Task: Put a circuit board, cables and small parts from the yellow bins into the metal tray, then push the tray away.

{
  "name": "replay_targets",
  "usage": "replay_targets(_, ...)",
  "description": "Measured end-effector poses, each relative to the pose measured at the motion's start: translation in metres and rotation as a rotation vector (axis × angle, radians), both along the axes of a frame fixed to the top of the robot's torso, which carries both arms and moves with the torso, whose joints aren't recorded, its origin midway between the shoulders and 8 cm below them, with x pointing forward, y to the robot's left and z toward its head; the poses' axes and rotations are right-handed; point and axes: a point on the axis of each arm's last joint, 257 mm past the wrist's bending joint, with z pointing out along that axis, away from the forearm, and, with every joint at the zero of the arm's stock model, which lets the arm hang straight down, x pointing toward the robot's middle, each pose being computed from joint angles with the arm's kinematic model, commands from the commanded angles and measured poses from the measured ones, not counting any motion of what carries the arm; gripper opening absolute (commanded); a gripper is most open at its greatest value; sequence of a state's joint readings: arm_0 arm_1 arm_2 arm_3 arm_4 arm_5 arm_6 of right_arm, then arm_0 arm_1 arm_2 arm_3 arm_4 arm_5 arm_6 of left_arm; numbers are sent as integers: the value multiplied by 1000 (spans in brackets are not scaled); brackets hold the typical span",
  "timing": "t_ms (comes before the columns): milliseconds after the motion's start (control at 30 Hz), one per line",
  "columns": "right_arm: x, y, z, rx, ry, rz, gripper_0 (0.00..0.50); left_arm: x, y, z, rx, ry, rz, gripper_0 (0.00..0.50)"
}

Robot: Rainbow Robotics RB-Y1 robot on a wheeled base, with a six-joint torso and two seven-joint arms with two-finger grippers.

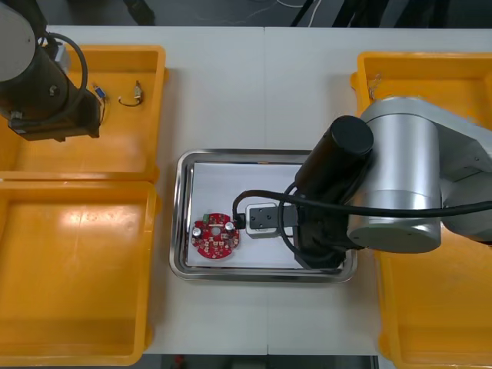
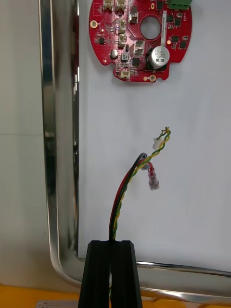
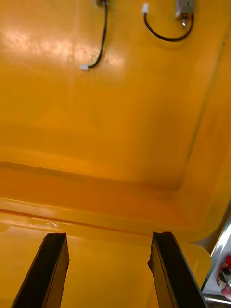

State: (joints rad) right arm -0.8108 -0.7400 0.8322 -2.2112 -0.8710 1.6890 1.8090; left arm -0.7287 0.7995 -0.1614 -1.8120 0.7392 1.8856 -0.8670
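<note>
A round red circuit board [image 1: 215,237] [image 2: 142,36] lies on the white inside of the metal tray [image 1: 181,231] [image 2: 48,144], toward its left side. My right gripper [image 2: 109,274] is over the tray, shut on a red and yellow cable [image 2: 139,168]. The cable's free ends lie on the white floor a short way from the board. My right arm [image 1: 400,184] reaches in from the right. My left gripper [image 3: 110,269] hangs open with nothing in it over the far left yellow bin [image 1: 115,154] [image 3: 115,144]. Two black cables [image 3: 101,38] [image 3: 166,31] lie in that bin, well beyond the fingers.
Two yellow bins stand at each side of the tray. The near left bin [image 1: 77,269] holds nothing I can see. A black cable [image 1: 131,97] lies at the far end of the far left bin, next to my left arm [image 1: 46,84].
</note>
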Motion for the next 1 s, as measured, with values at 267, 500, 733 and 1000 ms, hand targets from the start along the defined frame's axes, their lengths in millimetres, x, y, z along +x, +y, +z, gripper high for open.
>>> replay_targets(267,9,-2,-36,-28,1,-11,0,30,16,-3,-59,-42,13,500)
replay_targets(500,17,-2,-57,-17,17,-30,0,43,30,-12,-114,1,55,500)
replay_targets(733,26,9,-64,26,12,-44,0,57,48,-10,-151,19,136,500)
replay_targets(1000,25,11,-74,48,10,-53,0,89,53,-9,-216,-18,211,500)
